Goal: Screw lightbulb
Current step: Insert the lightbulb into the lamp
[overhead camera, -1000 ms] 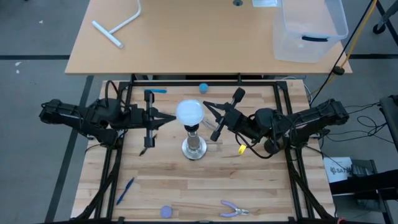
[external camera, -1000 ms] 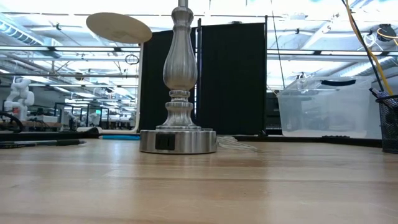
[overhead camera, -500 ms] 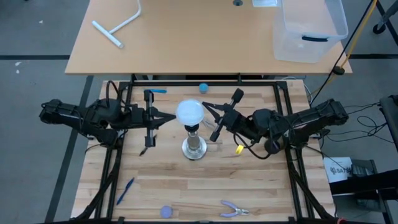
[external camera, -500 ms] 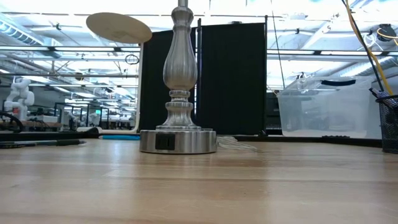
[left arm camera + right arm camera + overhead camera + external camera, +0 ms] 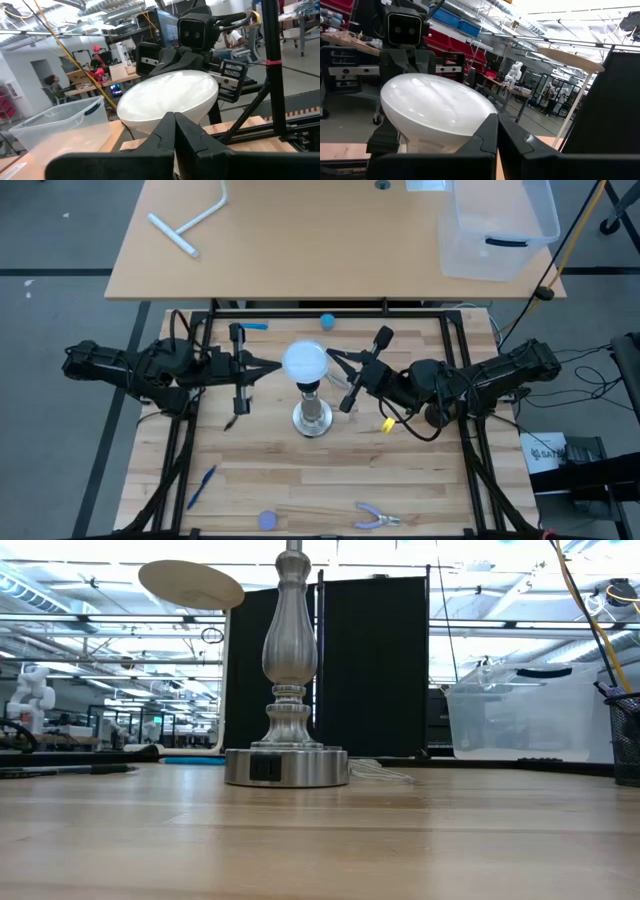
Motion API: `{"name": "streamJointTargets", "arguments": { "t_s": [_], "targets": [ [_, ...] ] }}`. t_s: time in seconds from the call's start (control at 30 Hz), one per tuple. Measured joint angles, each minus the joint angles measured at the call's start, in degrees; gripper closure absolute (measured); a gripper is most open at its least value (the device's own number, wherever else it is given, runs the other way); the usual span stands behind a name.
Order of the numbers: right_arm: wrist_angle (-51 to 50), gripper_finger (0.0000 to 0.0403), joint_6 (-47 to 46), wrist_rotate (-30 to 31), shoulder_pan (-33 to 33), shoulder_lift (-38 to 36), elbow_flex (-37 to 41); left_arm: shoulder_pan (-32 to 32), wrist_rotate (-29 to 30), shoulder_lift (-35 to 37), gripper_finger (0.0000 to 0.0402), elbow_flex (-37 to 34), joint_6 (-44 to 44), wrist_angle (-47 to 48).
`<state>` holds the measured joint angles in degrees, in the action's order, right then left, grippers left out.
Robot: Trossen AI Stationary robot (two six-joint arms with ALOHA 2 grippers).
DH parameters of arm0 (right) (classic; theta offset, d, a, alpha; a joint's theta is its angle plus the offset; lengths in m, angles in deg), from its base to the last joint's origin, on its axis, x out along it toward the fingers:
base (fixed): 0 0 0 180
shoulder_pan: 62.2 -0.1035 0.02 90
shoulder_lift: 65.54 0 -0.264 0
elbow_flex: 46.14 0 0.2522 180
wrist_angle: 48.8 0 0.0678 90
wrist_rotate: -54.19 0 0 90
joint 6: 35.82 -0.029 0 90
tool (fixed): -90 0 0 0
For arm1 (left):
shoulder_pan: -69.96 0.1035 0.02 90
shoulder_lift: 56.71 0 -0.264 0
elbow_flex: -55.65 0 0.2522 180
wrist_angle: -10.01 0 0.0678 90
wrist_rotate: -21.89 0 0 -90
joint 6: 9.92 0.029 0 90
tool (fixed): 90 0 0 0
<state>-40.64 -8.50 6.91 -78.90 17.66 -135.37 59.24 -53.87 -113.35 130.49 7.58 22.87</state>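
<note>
The white lightbulb (image 5: 305, 361) stands globe up on the top of the silver lamp stand (image 5: 312, 418), its neck hidden beneath the globe. The low view shows only the stand's column and round base (image 5: 286, 766). My left gripper (image 5: 277, 366) is shut, level, at the globe's left side (image 5: 170, 100). My right gripper (image 5: 332, 356) is shut, level, at the globe's right side (image 5: 432, 112). Each wrist view shows the other arm behind the bulb. My left gripper's shut fingertips (image 5: 175, 122) point level at the globe's lower left side; I cannot tell whether they touch it. My right gripper's shut fingertips (image 5: 496, 125) point level at the globe's lower right side; I cannot tell whether they touch it.
A small blue ball (image 5: 326, 321) and a blue marker (image 5: 250, 327) lie near the far edge. A blue pen (image 5: 200, 485), a blue disc (image 5: 266, 520) and pliers (image 5: 377, 516) lie near the front. A clear bin (image 5: 497, 225) stands on the table behind.
My right gripper has shifted a little toward the table's near edge beside the bulb. The bulb and the stand have kept still.
</note>
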Motion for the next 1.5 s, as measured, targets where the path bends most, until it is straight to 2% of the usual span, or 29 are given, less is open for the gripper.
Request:
{"name": "streamJointTargets", "arguments": {
  "t_s": [1.0, 1.33, 1.5],
  "targets": [
    [-3.8, 0.0403, 0.1, -0.6, -4.3, 0.5, 0.2, 6.0, 0.6, 0.3, 0.0402, 0.0, -2.2, 0.7],
    [-4.0, 0.0403, 1.5, 5.9, -5.6, 0.4, 0.2, 3.7, 0.8, 5.2, 0.0402, 0.0, -1.6, 1.7],
    [-2.3, 0.0403, 2.5, 8.2, -3.9, 0.3, 0.2, 0.4, -1.9, 5.2, 0.0402, 0.0, -0.7, 2.1]
  ]
}}
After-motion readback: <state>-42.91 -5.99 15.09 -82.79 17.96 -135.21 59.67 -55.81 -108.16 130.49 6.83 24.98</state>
